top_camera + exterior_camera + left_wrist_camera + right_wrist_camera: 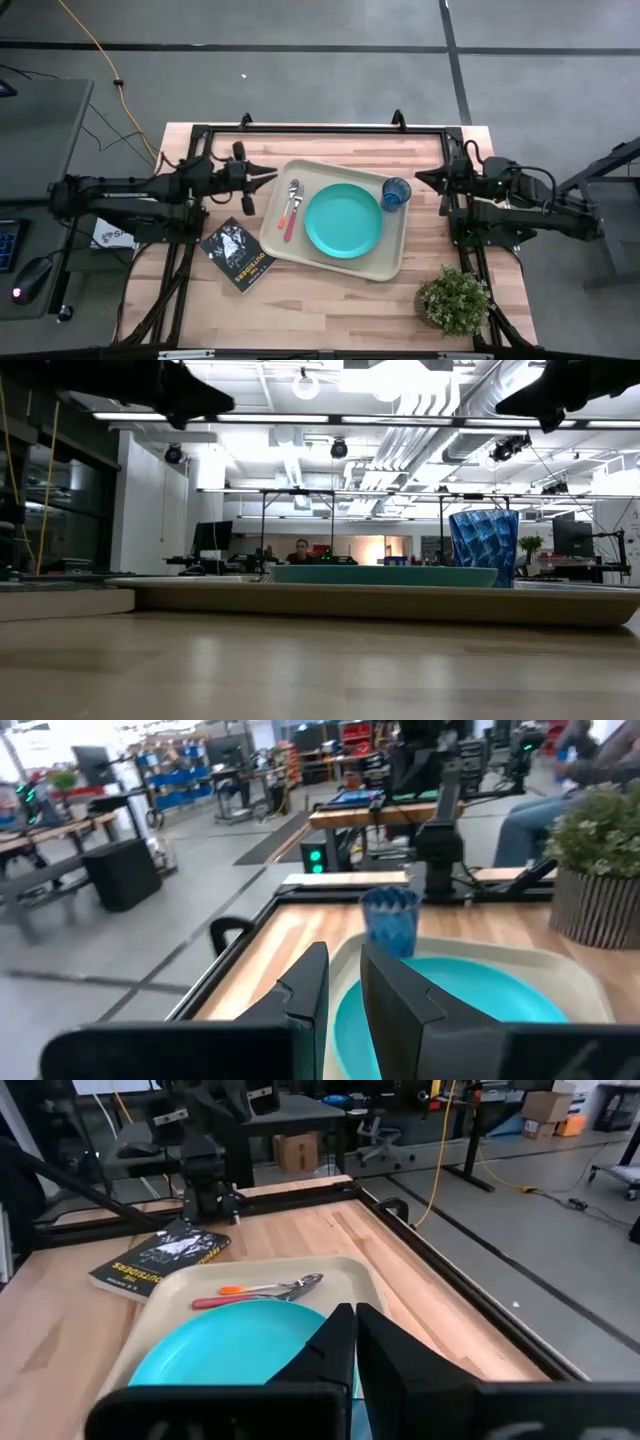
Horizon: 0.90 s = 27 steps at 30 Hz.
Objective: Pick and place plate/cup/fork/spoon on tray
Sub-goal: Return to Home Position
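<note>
1. Left gripper (pixel 268 176): fingers drawn together, only a slit between them, pinching nothing. It hangs just off the tray's (pixel 300 250) far left corner.
2. Right gripper (pixel 420 180): fingers pressed together, empty, just beyond the tray's far right corner and near the cup (pixel 396 192).
3. All four pieces are on the tray. The plate (pixel 343 220) sits in the middle. The spoon (pixel 294 190) and fork (pixel 289 222) lie side by side to its left. The cup stands upright by its far right rim, and whether cup and plate touch is hard to tell.
4. Main risk: the right arm dips or swings inward as it retreats and clips the cup, which is light and tall and would likely tip.
5. Lesser risk: the left arm drops low over the cutlery and nudges the spoon off the tray.
6. Around them: a black booklet (pixel 238 253) lies just beside the tray's left edge, below the left arm. A potted plant (pixel 455 298) stands near the right arm's base.
7. Neither blocks a straight pull-back, though a wide sweep could brush them.
</note>
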Each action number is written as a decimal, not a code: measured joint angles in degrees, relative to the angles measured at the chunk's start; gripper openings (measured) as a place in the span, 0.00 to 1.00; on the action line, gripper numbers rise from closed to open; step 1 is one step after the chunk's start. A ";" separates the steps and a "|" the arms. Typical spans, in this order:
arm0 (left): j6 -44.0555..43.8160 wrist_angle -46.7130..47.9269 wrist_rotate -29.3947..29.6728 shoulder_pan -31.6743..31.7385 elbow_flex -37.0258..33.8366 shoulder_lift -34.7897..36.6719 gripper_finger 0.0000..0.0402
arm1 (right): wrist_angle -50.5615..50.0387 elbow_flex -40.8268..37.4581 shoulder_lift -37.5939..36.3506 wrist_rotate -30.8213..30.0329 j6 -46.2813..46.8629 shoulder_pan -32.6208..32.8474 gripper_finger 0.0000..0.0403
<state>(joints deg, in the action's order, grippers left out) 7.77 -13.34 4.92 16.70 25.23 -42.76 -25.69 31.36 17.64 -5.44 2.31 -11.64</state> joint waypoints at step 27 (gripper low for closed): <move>-6.53 11.72 2.24 -4.70 -24.70 41.22 0.00 | 1.62 -0.54 4.73 0.08 2.20 0.00 0.00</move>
<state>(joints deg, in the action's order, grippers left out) 1.25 -1.62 7.17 12.00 0.54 -1.54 -24.07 30.83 22.37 -5.37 4.51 -11.64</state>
